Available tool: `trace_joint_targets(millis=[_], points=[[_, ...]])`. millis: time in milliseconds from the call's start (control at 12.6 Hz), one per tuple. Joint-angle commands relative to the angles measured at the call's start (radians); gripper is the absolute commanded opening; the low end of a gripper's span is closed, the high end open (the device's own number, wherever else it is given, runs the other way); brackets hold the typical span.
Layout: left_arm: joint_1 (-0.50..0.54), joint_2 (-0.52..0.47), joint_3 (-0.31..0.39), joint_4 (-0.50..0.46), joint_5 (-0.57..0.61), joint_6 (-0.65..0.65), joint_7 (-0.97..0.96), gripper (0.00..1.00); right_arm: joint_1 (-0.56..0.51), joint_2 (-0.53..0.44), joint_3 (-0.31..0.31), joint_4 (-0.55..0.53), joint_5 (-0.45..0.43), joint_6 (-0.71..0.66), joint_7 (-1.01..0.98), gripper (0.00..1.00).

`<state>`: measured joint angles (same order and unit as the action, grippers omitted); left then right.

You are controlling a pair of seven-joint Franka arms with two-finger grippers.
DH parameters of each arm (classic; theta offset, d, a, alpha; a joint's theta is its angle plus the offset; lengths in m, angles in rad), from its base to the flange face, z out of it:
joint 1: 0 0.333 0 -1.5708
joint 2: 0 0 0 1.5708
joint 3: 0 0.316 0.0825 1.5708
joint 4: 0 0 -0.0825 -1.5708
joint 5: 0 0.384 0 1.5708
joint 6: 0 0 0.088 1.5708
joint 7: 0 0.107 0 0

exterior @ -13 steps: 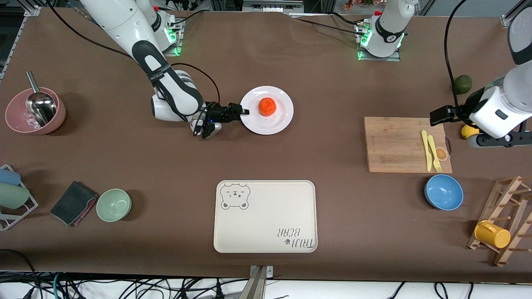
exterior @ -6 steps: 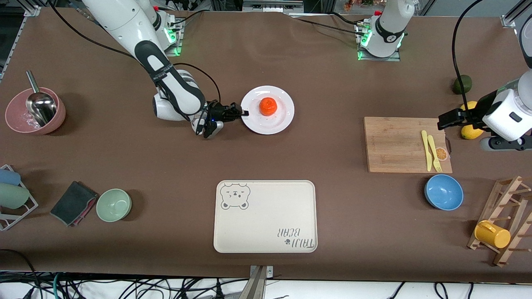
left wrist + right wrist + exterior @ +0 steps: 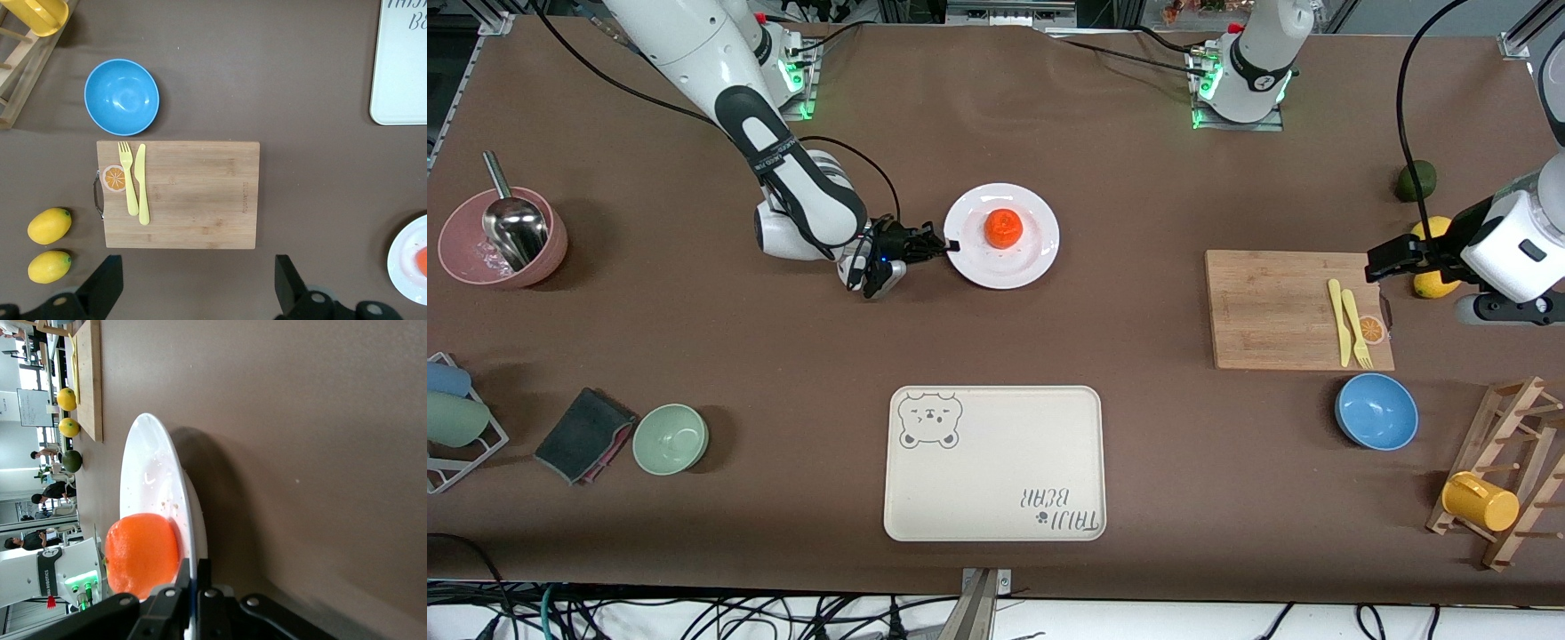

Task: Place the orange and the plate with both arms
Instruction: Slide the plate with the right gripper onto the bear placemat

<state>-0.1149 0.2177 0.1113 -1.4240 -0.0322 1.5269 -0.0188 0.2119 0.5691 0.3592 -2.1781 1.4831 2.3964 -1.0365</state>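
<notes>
Farther from you lies the cream rectangular bear tray [image 3: 994,462]; nearer sits the round white plate [image 3: 1027,262], carrying the small orange [image 3: 1002,228], dimple up. Your right gripper [image 3: 949,245] has now clamped onto its rim. Your left gripper [image 3: 1375,263] hovers spread beside the bamboo cutting board [image 3: 1280,308], withdrawn slightly.

In the left wrist view the plate [image 3: 408,261], the tray [image 3: 402,67] and the mug [image 3: 41,13] were cut off by the picture's edges, and the orange [image 3: 423,260] showed only as a sliver.
</notes>
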Motion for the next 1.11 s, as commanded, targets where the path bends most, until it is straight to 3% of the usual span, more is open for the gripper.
trace_joint_targets(millis=[0,238,714,1032], points=[[-0.002,-0.009,0.010,-0.015,-0.025,0.016,0.020,1.00,0.004,0.008,0.006,0.026,0.022,0.014,-0.022,0.00],[-0.003,-0.008,0.010,-0.007,-0.026,0.044,0.023,1.00,-0.005,0.005,0.004,0.053,0.022,0.006,-0.004,0.00],[-0.005,-0.008,0.008,-0.003,-0.023,0.044,0.020,1.00,-0.011,0.008,-0.002,0.214,0.006,0.004,0.177,0.00],[-0.005,-0.008,0.008,-0.003,-0.014,0.042,0.023,1.00,-0.013,0.047,-0.061,0.386,-0.046,0.003,0.281,0.00]])
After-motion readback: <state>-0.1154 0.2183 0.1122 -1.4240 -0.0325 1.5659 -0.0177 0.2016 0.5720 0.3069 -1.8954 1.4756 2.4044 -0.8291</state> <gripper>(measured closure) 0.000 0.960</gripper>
